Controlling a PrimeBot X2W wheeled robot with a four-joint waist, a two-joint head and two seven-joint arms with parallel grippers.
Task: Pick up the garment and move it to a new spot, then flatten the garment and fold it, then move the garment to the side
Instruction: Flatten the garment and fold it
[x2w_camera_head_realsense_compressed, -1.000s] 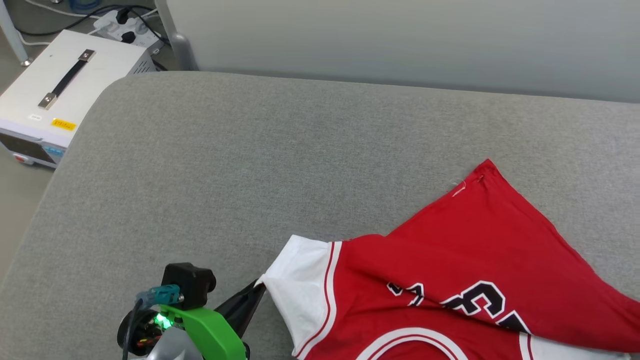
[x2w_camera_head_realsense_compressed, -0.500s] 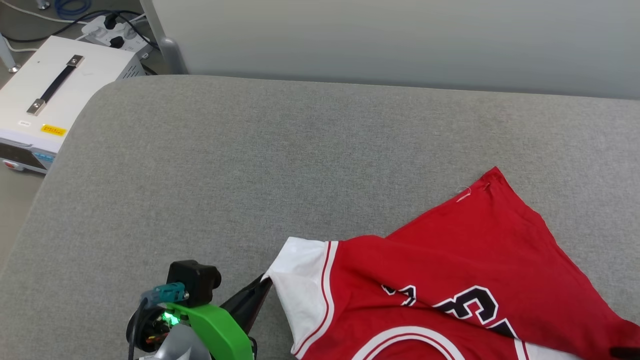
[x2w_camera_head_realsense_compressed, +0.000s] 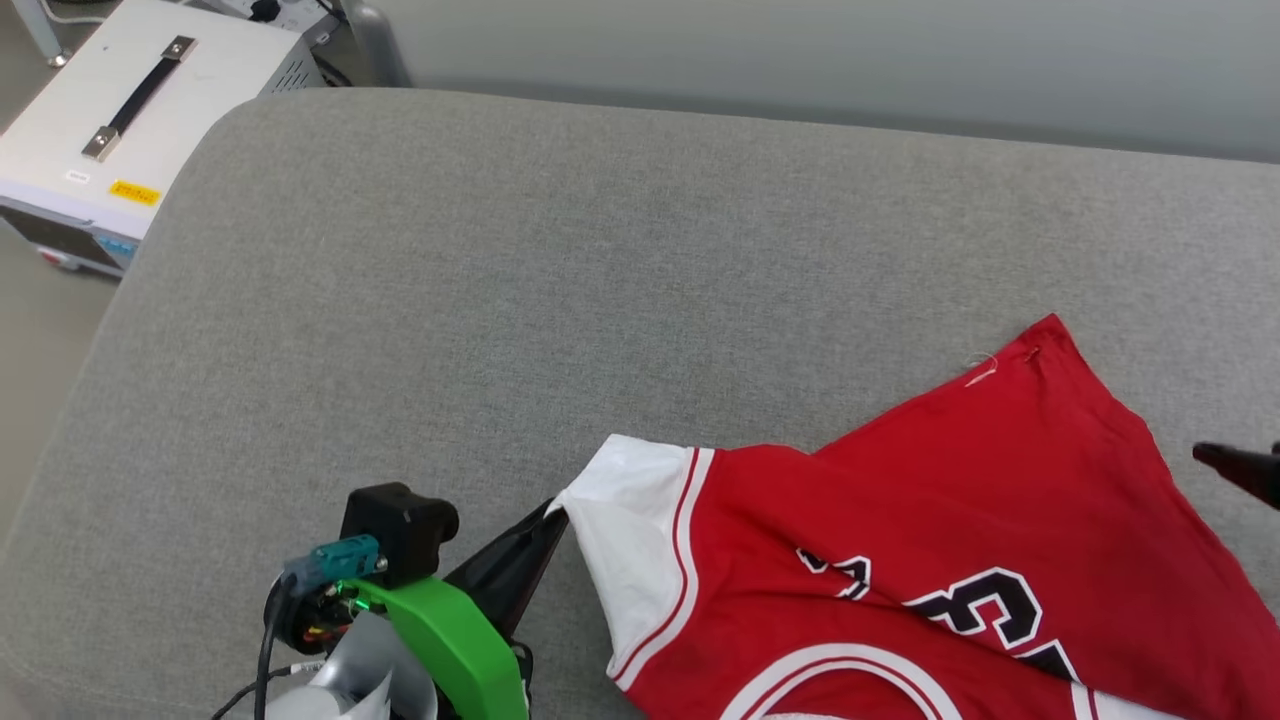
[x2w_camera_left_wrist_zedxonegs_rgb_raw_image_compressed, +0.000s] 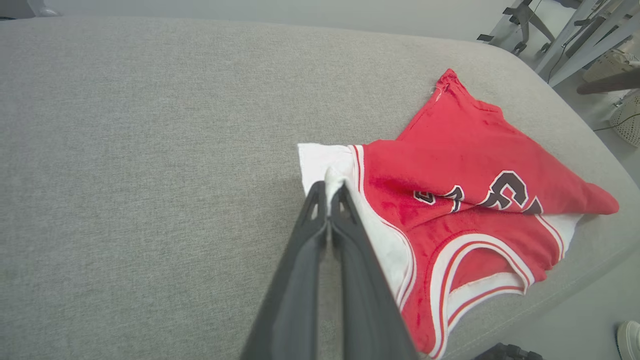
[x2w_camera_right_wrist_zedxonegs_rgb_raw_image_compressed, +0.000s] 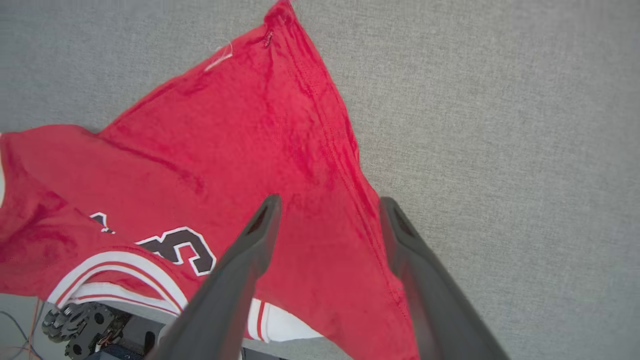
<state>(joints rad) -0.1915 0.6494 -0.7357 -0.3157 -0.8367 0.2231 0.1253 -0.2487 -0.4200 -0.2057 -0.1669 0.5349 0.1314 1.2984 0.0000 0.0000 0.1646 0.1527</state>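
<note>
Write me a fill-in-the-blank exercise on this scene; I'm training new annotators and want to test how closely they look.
1. The left gripper is shut on the ____ sleeve of the red jersey shirt with outlined lettering.
2. The right gripper hangs over the shirt's red cloth with its two fingers ____.
3. The shirt lies on a ____ fabric cushion.
4. The white box beside the cushion has a ____ strap handle on top.

Missing words: white; open; grey; black.

Red garment (x2w_camera_head_realsense_compressed: 950, 520): soft matt knit cloth. Grey cushion (x2w_camera_head_realsense_compressed: 500, 300): coarse woven fabric.
</note>
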